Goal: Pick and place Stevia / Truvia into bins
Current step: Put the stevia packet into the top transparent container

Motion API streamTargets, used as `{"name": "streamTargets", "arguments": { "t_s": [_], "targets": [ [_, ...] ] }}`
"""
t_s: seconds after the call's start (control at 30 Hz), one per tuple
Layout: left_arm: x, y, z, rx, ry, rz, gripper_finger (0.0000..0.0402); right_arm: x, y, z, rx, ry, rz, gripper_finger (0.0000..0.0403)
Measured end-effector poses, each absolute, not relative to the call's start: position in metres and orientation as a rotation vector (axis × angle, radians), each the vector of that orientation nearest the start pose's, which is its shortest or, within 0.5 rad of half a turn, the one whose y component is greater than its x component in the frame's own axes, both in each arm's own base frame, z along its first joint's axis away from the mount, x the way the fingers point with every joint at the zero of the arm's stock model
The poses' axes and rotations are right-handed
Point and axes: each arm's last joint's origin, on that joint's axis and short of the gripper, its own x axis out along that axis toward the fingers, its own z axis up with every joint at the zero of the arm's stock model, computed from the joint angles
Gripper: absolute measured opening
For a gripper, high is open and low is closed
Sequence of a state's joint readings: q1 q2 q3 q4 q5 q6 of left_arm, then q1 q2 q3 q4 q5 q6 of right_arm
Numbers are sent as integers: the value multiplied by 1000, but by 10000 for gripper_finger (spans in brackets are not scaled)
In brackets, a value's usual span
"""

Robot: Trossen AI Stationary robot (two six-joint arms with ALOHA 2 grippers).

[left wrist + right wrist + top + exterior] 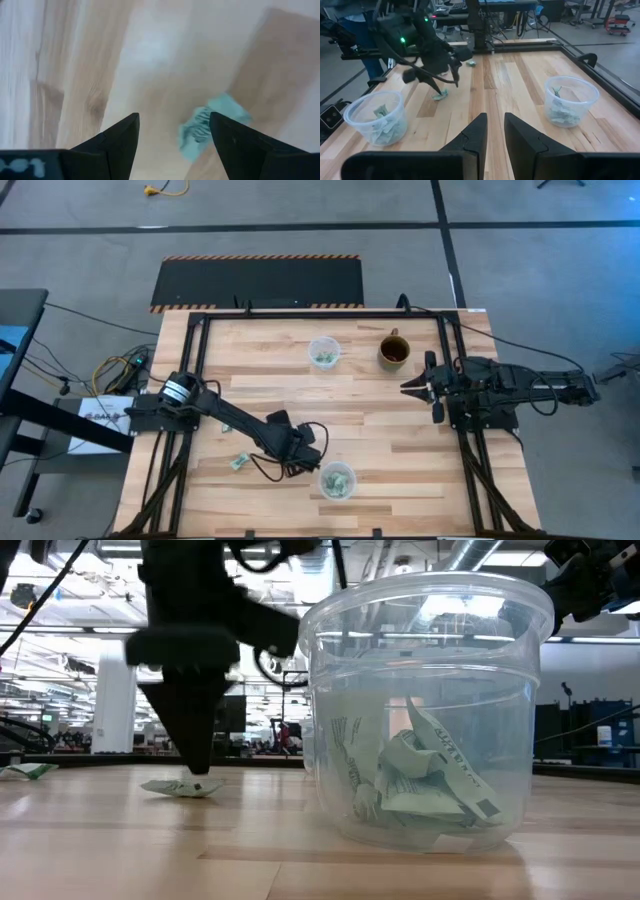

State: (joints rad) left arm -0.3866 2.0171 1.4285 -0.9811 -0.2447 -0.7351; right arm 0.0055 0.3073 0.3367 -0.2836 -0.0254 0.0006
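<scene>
A crumpled light-green Stevia packet (pixel 209 126) lies flat on the wooden table. My left gripper (pixel 172 131) points down over it, open, with one finger on each side of the packet; the packet is closer to one finger. The low view shows the fingertips (pixel 196 765) just above this packet (pixel 182 787). A second packet (pixel 238 462) lies on the table to the left. The near bin (pixel 337 480) and the far bin (pixel 324 352) each hold packets. My right gripper (pixel 495 132) waits at the table's right side, its fingers nearly together with nothing between them.
A brown mug (pixel 393 351) stands right of the far bin. The near bin (pixel 425 710) sits just right of my left gripper. The table's dark metal frame (pixel 460 380) runs along its sides. Bare wood (pixel 370 420) lies between the two arms.
</scene>
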Motion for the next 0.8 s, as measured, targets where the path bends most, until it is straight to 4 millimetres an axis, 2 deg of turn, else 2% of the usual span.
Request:
{"name": "streamTargets", "arguments": {
  "t_s": [0.23,0.43,0.67,0.8],
  "targets": [
    [345,-145,183,91,1397,166,233,105,1,226,3,254,31,59],
    [344,-149,173,169,1451,-101,233,105,1,226,3,254,31,59],
    [346,-142,168,195,1433,-71,233,105,1,226,3,254,31,59],
    [351,-143,162,225,1411,-111,233,105,1,226,3,254,31,59]
  ]
}}
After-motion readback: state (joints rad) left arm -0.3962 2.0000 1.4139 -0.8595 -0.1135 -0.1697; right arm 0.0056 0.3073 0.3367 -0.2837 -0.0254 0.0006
